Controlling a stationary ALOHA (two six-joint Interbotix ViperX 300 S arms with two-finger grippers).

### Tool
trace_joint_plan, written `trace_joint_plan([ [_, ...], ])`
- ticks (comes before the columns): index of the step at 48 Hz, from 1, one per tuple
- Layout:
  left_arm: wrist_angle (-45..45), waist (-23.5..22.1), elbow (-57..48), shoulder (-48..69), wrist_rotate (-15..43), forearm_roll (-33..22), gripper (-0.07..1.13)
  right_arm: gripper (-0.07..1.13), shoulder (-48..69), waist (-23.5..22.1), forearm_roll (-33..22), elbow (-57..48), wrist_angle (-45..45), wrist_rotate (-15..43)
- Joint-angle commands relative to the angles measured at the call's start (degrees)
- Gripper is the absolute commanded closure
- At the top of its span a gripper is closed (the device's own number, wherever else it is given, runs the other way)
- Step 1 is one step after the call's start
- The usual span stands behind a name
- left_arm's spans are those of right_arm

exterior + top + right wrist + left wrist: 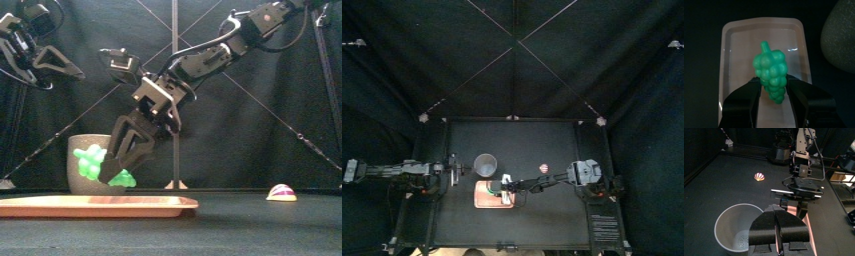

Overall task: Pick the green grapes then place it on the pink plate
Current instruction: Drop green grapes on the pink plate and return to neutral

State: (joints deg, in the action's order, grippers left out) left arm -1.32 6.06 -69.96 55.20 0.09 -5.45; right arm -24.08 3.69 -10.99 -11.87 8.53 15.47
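Observation:
A bunch of green grapes (pixel 771 72) hangs between the jaws of my right gripper (pixel 773 92), which is shut on it. In the front view the grapes (pixel 91 163) hang just above the flat pink plate (pixel 94 206), with the gripper (pixel 114 175) slanting down from the upper right. From above, the right gripper (pixel 504 184) is over the plate (pixel 493 200). My left gripper (pixel 781 225) is shut and holds nothing; it rests raised at the left (pixel 452 170).
A tall grey speckled cup (pixel 485 165) stands right behind the plate, close to the grapes (pixel 80 150). A small pink and white toy (pixel 281 192) lies on the table to the right (pixel 543 168).

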Motion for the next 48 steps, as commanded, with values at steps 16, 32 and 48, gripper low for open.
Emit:
trace_joint_plan([
  [16,-0.4,0.4,1.0,-0.4,0.1,0.1,0.89,0.05,2.3,1.1,1.1,2.6,4.0,0.5],
  [32,-0.4,0.4,1.1,-0.4,0.1,0.0,0.89,0.05,11.9,1.6,-3.5,2.0,4.9,0.4],
  [48,-0.4,0.4,0.9,-0.4,0.1,0.1,0.89,0.05,21.2,1.4,-11.8,-4.9,-1.6,0.4],
])
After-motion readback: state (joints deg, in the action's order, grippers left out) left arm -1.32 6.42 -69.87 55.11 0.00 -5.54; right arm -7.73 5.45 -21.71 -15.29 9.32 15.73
